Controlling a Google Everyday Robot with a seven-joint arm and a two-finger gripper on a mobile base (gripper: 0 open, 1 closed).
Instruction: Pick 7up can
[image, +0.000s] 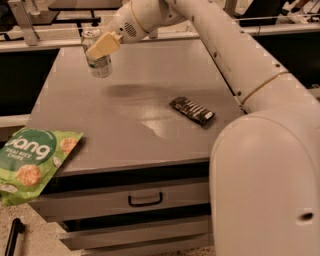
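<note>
The 7up can (101, 67) is upright at the far left of the grey table (125, 135), silver on top with whitish and green sides. My gripper (96, 49) is closed around its upper half, with one beige finger (104, 44) lying across the front of the can. The can looks raised a little off the tabletop. My white arm reaches to it from the lower right, across the table.
A dark snack bar (192, 111) lies right of the table's middle. A green chips bag (32, 162) hangs over the front left corner. A drawer with a handle (145, 200) is below the tabletop. Shelving runs behind the table.
</note>
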